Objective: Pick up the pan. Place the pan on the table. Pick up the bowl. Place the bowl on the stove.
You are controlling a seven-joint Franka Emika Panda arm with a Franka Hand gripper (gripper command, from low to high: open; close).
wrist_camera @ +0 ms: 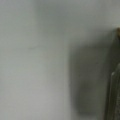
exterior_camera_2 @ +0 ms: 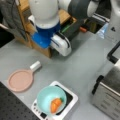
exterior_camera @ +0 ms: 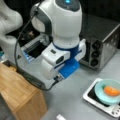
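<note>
The teal bowl [exterior_camera: 108, 93] [exterior_camera_2: 47, 98] sits on the white stove [exterior_camera: 90, 97] [exterior_camera_2: 71, 97] with an orange piece of food [exterior_camera: 112, 90] [exterior_camera_2: 55, 105] inside it. The pinkish-brown pan [exterior_camera_2: 20, 80] lies flat on the grey table [exterior_camera: 68, 97] [exterior_camera_2: 82, 65], left of the stove in a front view; its white stub handle [exterior_camera_2: 35, 66] [exterior_camera: 60, 117] shows in both front views. My gripper [exterior_camera: 48, 71] [exterior_camera_2: 64, 48] hangs above the table, well away from bowl and pan, holding nothing that shows. The wrist view shows only bare table, a shadow and the edge of something dark.
A steel toaster oven [exterior_camera: 101, 46] [exterior_camera_2: 107, 92] with knobs stands near the stove. A light wooden block [exterior_camera: 20, 93] [exterior_camera_2: 46, 51] sits close to my arm. My arm's white base [exterior_camera: 7, 27] [exterior_camera_2: 115, 22] and a black cable [exterior_camera: 17, 50] are nearby.
</note>
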